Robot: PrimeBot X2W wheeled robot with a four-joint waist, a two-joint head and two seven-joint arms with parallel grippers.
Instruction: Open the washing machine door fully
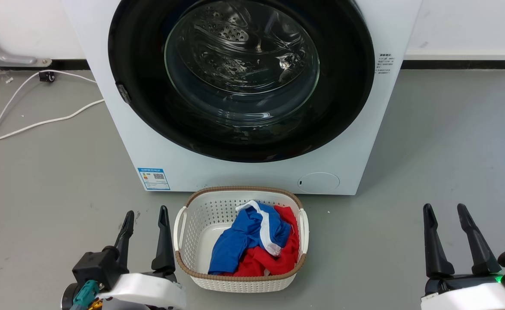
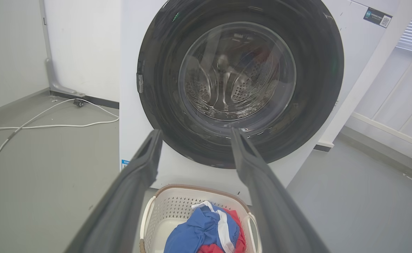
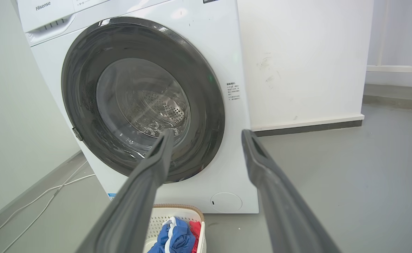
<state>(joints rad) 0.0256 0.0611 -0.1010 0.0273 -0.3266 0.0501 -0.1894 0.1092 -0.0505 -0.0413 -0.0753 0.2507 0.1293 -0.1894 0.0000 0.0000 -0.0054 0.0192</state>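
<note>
The washing machine door [image 1: 149,107] [image 2: 318,88] [image 3: 209,116] is a round glossy black disc with a clear glass centre, lying flush against the white machine front [image 1: 243,172], shut. A small latch tab [image 1: 123,92] sits on its left rim. My left gripper [image 1: 145,216] [image 2: 195,133] is open at the lower left, well short of the door, nothing between its fingers. At the lower right my right gripper [image 1: 446,209] [image 3: 206,135] is open too, apart from the machine.
A white laundry basket [image 1: 196,224] [image 2: 170,211] [image 3: 177,214] with blue and red clothes [image 1: 256,245] stands on the grey floor right before the machine, between my grippers. White cables [image 1: 28,125] trail across the floor at left. A white wall [image 3: 297,59] runs behind.
</note>
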